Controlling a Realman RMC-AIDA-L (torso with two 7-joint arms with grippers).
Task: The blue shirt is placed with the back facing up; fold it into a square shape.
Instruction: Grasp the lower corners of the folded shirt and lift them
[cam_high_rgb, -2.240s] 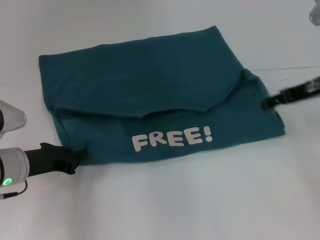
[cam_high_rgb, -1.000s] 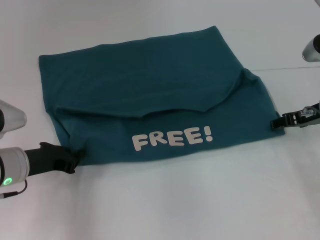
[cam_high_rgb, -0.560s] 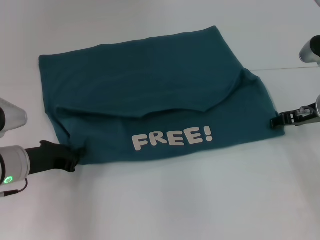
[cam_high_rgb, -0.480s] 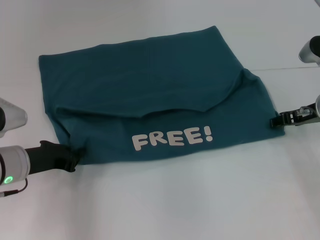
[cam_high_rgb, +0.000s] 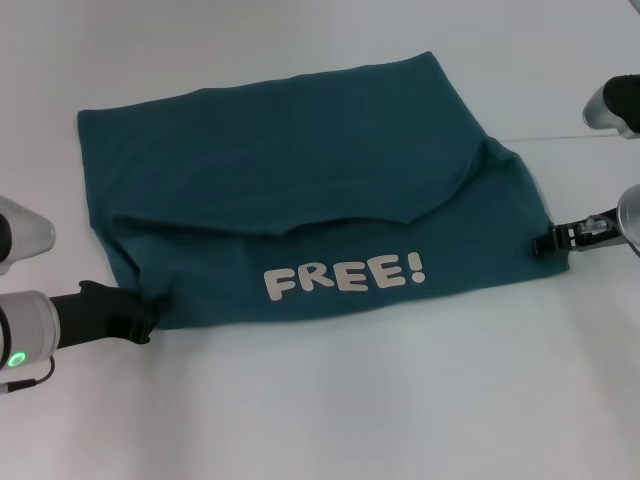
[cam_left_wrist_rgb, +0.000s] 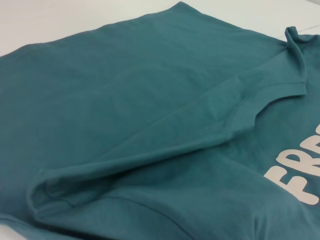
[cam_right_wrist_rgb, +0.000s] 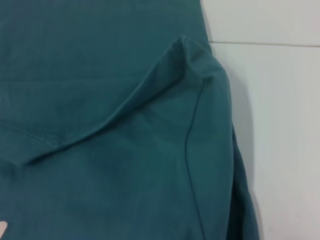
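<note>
We see the blue shirt (cam_high_rgb: 300, 190) folded on the white surface (cam_high_rgb: 350, 400) | left gripper (cam_high_rgb: 140, 318) fingers pinching its near-left corner | right gripper (cam_high_rgb: 548, 241) at right edge, fingers unclear.

We see the blue shirt (cam_high_rgb: 300, 170) as soft matt knit cloth with smooth pale lettering (cam_high_rgb: 345, 275), lying on a smooth white matt bench (cam_high_rgb: 350, 400)

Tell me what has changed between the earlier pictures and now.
The right gripper moved down along the right edge of the blue shirt, toward the robot, to its near right corner. The left gripper stayed at the near left corner. The shirt, with its white FREE! print, kept its shape and place on the white table.
</note>
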